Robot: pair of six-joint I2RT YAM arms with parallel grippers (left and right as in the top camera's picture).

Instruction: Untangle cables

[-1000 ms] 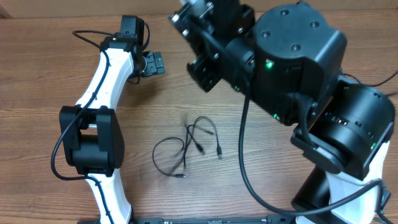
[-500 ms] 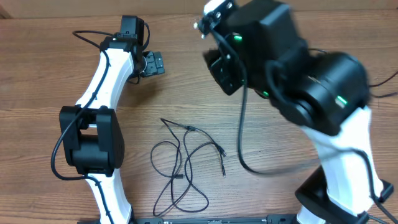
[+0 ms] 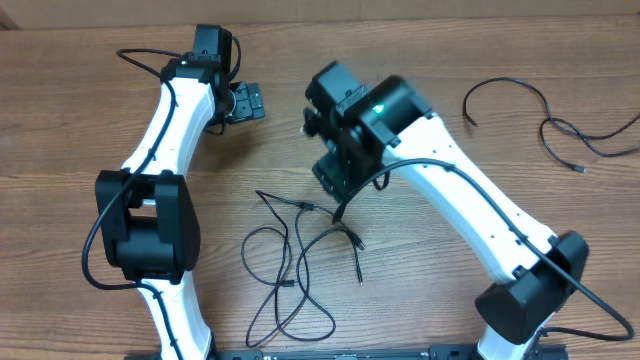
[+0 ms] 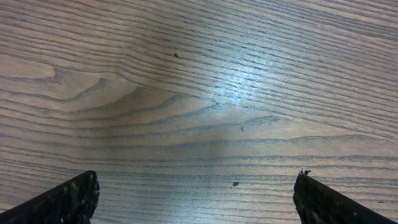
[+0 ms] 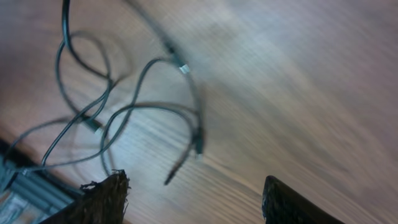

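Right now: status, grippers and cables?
Left gripper open, over table. Right gripper open, empty, above cables. Cables loose, overlapping. Nothing in the way.

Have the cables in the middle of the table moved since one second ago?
Yes. The cables, a small bunch before, now spread toward the near table edge, to the right of the left arm's black elbow joint, which stayed put.

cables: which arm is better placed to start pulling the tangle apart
Likely right. Its open jaws hang above the tangled cables, which show in its wrist view. The left arm sits farther off, its view showing only table.
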